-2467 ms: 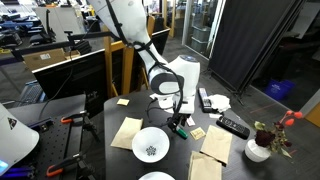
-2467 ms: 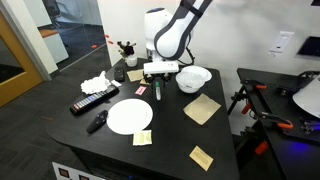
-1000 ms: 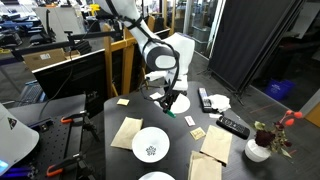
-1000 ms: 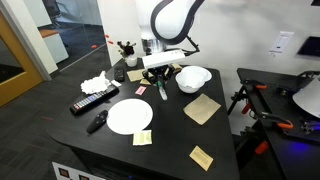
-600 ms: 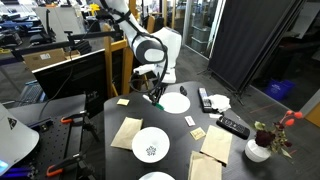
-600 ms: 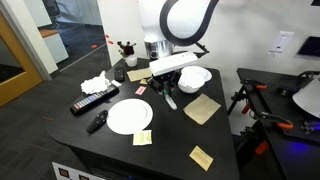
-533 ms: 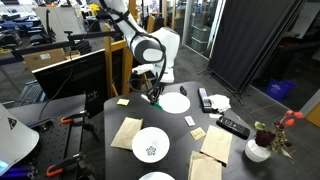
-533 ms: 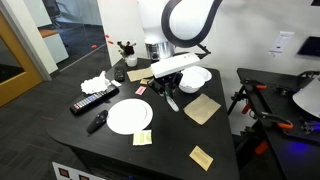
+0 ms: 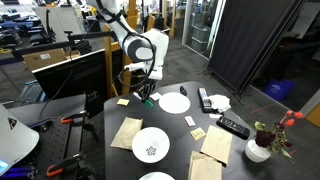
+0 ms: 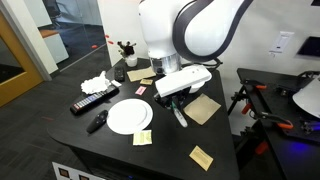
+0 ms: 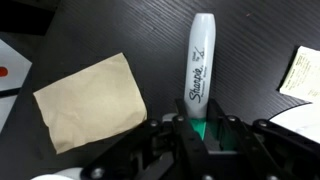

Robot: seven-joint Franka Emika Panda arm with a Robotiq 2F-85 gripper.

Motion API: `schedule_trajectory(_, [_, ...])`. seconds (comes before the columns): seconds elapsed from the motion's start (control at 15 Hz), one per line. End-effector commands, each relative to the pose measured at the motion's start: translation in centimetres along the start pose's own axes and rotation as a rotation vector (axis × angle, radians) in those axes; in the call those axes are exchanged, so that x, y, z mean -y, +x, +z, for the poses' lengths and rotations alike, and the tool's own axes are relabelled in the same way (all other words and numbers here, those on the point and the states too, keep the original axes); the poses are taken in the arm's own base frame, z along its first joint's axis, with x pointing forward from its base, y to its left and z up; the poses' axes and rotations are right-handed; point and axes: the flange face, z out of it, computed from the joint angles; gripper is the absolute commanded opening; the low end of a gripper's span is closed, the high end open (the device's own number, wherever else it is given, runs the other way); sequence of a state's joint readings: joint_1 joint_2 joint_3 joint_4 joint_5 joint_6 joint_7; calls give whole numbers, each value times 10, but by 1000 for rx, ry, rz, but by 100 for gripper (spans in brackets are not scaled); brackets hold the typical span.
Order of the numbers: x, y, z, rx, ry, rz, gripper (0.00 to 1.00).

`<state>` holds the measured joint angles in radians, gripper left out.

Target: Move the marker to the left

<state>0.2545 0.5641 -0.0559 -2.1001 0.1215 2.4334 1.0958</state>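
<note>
jaws are clamping the marker by its green end, with the pale barrel sticking out ahead of them over the dark counter in the wrist view. in an exterior view the marker is hanging slanted from the jaws, its free end pointing down toward the counter; whether that end is touching the surface i cannot tell. a tan napkin is lying flat just beside the marker in the wrist view, and a yellowish note is lying at the edge of that picture. in an exterior view a white plate is sitting near the jaws, while two black remotes are lying beyond the plate, well apart from the marker
</note>
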Motion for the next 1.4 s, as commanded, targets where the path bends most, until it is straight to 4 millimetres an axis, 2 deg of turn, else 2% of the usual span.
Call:
schedule_trajectory(0.0, [-1,-12,-1,-13,-13,61,6])
schedule_trajectory(0.8, [8,-19,36,-11,-31,107,6])
schedule_trajectory(1.33, [21,-11,51,-66,70,158,6])
